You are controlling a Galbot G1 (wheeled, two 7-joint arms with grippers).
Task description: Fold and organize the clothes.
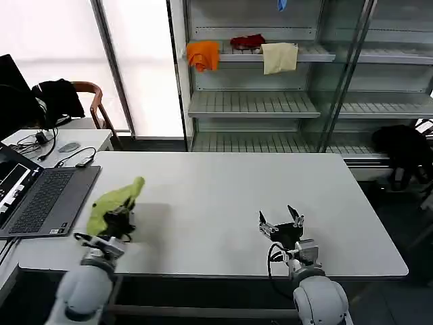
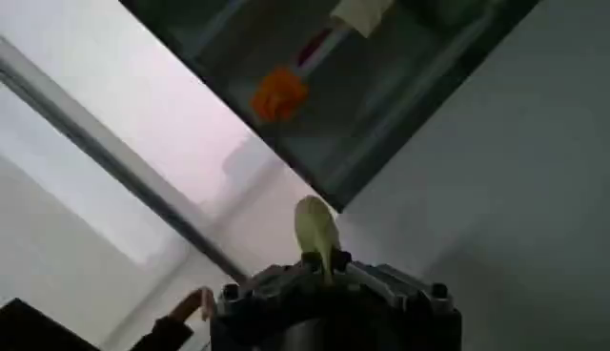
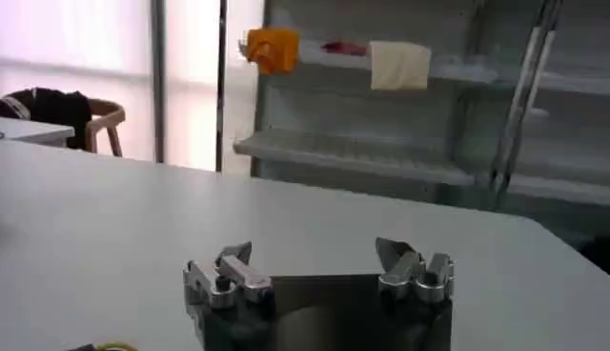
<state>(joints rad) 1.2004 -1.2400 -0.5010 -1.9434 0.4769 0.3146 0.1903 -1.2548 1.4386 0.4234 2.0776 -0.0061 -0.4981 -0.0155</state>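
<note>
The clothes are one lime-green T-shirt (image 1: 114, 200), held in the air above the table's left side, next to the laptop. My left gripper (image 1: 119, 218) is shut on the shirt, and some of the cloth rises from between its jaws toward the far side. In the left wrist view a narrow green tongue of the T-shirt (image 2: 316, 232) sticks up out of the left gripper (image 2: 324, 263). My right gripper (image 1: 281, 218) stands open above the table's near right part, nothing between its fingers. In the right wrist view the right gripper (image 3: 315, 261) has its jaws spread wide over bare tabletop.
An open laptop (image 1: 40, 200) lies at the table's left edge with cables (image 1: 71, 157) behind it. A shelf unit (image 1: 270, 101) at the back holds orange (image 1: 203, 54), red (image 1: 247, 42) and cream (image 1: 279, 57) cloths. A chair with a black garment (image 1: 61, 98) stands far left. White table (image 1: 223, 196).
</note>
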